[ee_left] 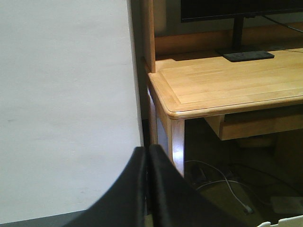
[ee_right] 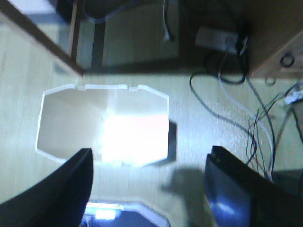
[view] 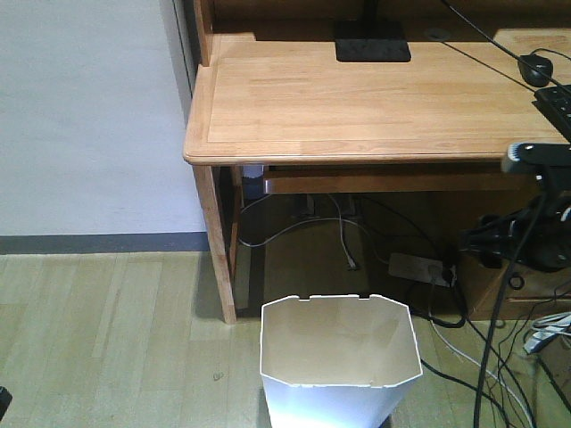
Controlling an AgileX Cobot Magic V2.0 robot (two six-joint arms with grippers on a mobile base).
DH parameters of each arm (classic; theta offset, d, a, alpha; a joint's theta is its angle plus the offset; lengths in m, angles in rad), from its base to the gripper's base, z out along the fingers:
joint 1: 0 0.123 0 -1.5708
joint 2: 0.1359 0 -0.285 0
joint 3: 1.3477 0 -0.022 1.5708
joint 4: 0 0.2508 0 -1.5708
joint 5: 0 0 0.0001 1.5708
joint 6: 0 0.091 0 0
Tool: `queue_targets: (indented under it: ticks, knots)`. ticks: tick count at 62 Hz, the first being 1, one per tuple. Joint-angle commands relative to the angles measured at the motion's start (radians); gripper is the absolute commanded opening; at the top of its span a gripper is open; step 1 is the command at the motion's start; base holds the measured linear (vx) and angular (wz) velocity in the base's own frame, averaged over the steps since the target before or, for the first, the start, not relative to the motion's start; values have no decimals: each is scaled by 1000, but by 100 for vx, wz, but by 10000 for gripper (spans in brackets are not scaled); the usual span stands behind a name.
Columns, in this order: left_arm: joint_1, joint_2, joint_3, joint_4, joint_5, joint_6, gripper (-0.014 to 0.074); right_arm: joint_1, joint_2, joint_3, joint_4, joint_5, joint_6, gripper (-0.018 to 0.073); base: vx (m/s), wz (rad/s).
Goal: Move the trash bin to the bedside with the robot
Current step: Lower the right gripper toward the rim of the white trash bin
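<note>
The trash bin (view: 335, 406) stands upright on the pale wooden floor (view: 107, 339), just in front of the desk and near its front left leg (view: 217, 241). Its mouth is open upward, with the notched side of the rim toward the desk. It sits lower than the tabletop (view: 357, 102), which carries a black monitor stand (view: 372, 40) at the back and a mouse (view: 535, 68) far to the right. Under the desk a power strip (view: 417, 266) lies on the floor with cables (view: 343, 234) trailing around it, some running out past the bin's right side.

The right arm (view: 535, 236) hangs at the right, below the tabletop's edge. Seen from its wrist, the right fingers (ee_right: 66, 194) are spread wide and grip nothing. They hover to the right of the bin, whose white rim shows between and beyond them; I see no contact. The left fingers (ee_left: 158, 194) are pressed together tip to tip with nothing between them, pointing toward the corner where the white wall (ee_left: 61, 94) meets the desk. A sliver of the bin's rim shows at the bottom right there.
</note>
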Motion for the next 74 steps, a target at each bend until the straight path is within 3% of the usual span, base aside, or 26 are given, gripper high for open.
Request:
queue_targets:
  ticks: [1, 10, 17, 31, 49, 55, 62, 74]
  knots:
    - [-6, -14, 19, -4, -69, 0, -6, -2, 67, -48, 32, -18, -73, 494, 0, 0]
    - [-6, -14, 19, -4, -69, 0, -6, -28, 200, -79, 74, -34, -128, 494, 0, 0]
    - [-6, -14, 19, -4, -69, 0, -6, -97, 296, -102, 162, -27, -232, 494, 0, 0]
    - [-6, -14, 19, -4, -69, 0, -6, -206, 491, -116, 479, -70, -616, 494, 0, 0]
    - [-6, -14, 19, -4, -69, 0, -6, -194, 721, -119, 817, -288, -1026, 496, 0, 0]
    - [-6, -14, 19, -4, -69, 0, -6, -179, 802, -161, 912, -299, -1149, 503, 0, 0]
    - [-6, -14, 19, -4, -69, 0, -6, -169, 906, -226, 986, -288, -1216, 517, 0, 0]
    - [-6, -14, 19, -4, -69, 0, -6, -169, 1065, -342, 1010, -280, -1224, 552, 0, 0]
